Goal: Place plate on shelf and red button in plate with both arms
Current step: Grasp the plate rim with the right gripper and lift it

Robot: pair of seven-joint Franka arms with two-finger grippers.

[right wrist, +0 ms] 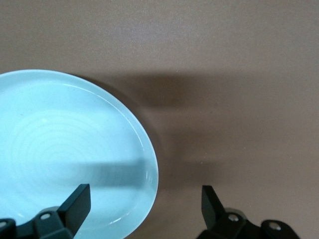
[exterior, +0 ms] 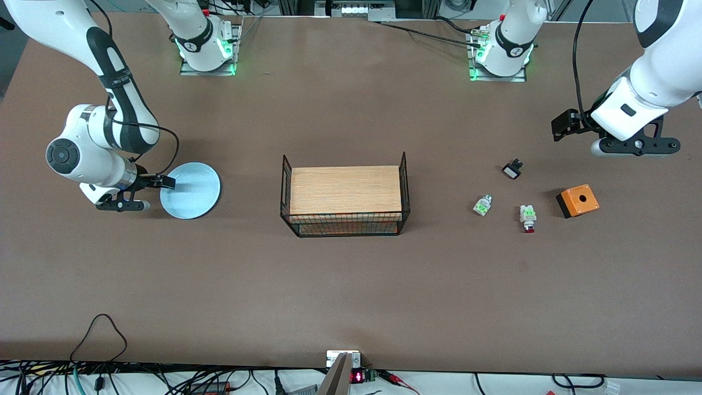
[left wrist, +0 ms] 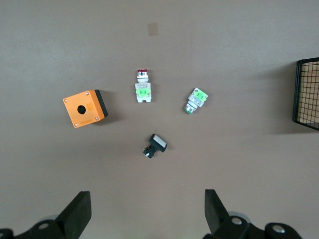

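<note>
Front view: plate (exterior: 191, 190) near counter's right-arm edge, rigid, slick; pinch rim. Right gripper (exterior: 164, 182) fingers spread astride rim. Red button (exterior: 528, 218) tiny, light; left gripper (exterior: 565, 125) fingers open, waiting.

Plate (exterior: 192, 190) at right arm's end (button (exterior: 528, 217) at left's)

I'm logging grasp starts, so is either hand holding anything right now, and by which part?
Nothing is held. The right hand is open astride the rim of the plate, not closed on it. The left hand hangs open above the table near the red button.
</note>
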